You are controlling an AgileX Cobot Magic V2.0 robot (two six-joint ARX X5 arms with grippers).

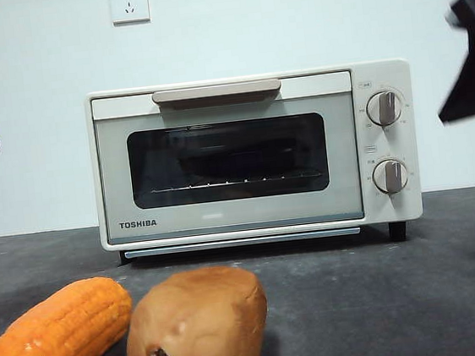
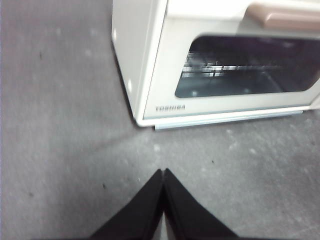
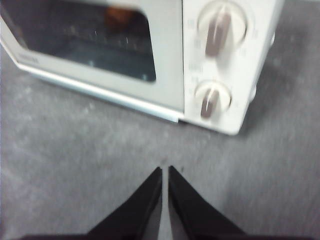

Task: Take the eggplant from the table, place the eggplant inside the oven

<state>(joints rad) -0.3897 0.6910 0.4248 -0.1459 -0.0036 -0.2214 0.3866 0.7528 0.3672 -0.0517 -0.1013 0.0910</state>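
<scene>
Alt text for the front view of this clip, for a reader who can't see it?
A cream-beige Toshiba toaster oven with its door shut stands on a dark grey matte table, a dark long shape dimly visible on the rack behind its glass. An orange corn cob and a brown potato lie in front; no end effector is at work.

Non-task items: orange corn cob (image 1: 51,340) at 7 o'clock in the front view, lying at an angle, cut by the frame edge. Brown potato (image 1: 196,327) just beside it at 6 o'clock. White wall socket (image 1: 129,2) at 11 o'clock on the wall.
</scene>
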